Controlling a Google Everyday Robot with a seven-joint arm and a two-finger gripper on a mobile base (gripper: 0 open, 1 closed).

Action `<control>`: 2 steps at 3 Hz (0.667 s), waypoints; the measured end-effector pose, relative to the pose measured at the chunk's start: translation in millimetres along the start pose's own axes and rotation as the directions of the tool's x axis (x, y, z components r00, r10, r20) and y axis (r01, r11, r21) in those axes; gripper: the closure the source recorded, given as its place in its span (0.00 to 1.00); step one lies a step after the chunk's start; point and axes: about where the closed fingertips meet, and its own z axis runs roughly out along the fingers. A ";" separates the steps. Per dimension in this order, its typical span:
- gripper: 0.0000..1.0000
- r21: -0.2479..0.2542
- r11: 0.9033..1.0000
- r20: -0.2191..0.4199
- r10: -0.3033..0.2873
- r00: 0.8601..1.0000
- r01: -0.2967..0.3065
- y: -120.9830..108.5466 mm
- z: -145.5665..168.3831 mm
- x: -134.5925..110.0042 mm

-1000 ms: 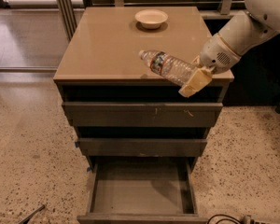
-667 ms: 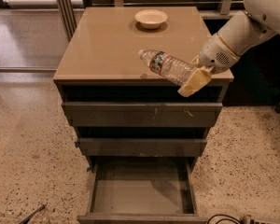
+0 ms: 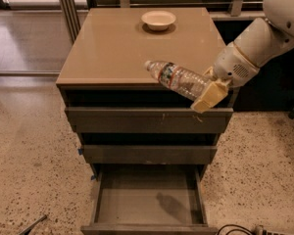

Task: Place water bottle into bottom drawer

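Observation:
The water bottle is clear crinkled plastic with a white cap and a red-dark label near the neck. It lies tilted, cap pointing up-left, held at its base by my gripper, whose cream fingers are shut on it. The bottle hangs over the front edge of the cabinet top, above the upper drawer fronts. The bottom drawer is pulled open below, its grey floor showing with the bottle's shadow on it. My white arm comes in from the upper right.
A shallow cream bowl stands at the back of the tan cabinet top. The two upper drawers stand slightly open. Speckled floor lies around; a dark cable is at the lower right, and a thin tool at the lower left.
The bottle and gripper have shifted slightly forward over the cabinet's front edge; little else differs.

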 end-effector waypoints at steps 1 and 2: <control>1.00 0.025 0.999 -0.049 0.037 0.998 -0.036 36.6 -6.3 32.2; 1.00 0.001 0.998 -0.085 0.068 0.994 -0.068 58.8 17.2 70.4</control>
